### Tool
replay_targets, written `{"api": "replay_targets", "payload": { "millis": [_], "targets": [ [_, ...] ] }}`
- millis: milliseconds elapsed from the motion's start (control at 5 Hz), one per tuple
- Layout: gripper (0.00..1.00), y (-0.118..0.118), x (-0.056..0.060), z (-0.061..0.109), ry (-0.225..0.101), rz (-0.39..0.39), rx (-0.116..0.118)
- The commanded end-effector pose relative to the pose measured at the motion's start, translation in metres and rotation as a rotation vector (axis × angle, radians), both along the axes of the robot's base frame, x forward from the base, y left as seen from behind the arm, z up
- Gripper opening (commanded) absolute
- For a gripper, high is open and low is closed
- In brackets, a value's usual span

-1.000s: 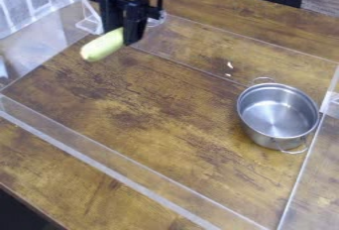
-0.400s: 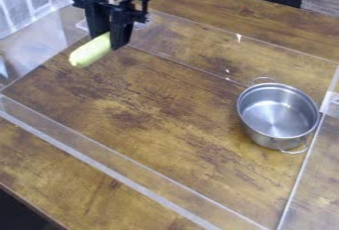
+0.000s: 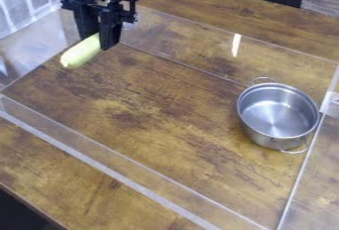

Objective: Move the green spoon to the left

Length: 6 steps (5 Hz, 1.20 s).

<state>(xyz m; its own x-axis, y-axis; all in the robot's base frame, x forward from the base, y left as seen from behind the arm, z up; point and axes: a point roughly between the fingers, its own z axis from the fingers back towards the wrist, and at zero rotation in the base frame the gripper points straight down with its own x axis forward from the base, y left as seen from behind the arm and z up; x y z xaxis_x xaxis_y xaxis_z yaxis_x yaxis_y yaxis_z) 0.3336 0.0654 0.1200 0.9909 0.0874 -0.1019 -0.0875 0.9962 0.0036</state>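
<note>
The black gripper (image 3: 103, 38) points straight down, its jaws clamped shut on the green spoon (image 3: 81, 52). The spoon hangs tilted, its thick yellow-green handle angling down and out to the left of the fingers, clear of the wooden table (image 3: 159, 115). It sits far across the table from the steel pot (image 3: 277, 115), up and to the pot's left, inside the clear plastic barrier (image 3: 79, 140).

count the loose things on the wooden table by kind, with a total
spoons: 0, with the yellow-green thick-handled spoon held in the black gripper
pots: 1, the round steel pot, empty
total: 1
</note>
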Motion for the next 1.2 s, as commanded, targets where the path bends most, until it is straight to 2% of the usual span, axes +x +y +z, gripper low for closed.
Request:
{"api": "replay_targets", "payload": {
  "millis": [0, 200, 400, 1000],
  "targets": [
    [0.0, 0.008, -0.003, 0.016, -0.054, 0.048, 0.008],
    [1.0, 0.012, 0.001, 0.009, -0.05, 0.049, -0.001],
    [1.0, 0.018, 0.004, 0.004, -0.049, 0.054, -0.001],
    [1.0, 0.002, -0.009, -0.04, 0.006, -0.016, -0.01]
  ]
}}
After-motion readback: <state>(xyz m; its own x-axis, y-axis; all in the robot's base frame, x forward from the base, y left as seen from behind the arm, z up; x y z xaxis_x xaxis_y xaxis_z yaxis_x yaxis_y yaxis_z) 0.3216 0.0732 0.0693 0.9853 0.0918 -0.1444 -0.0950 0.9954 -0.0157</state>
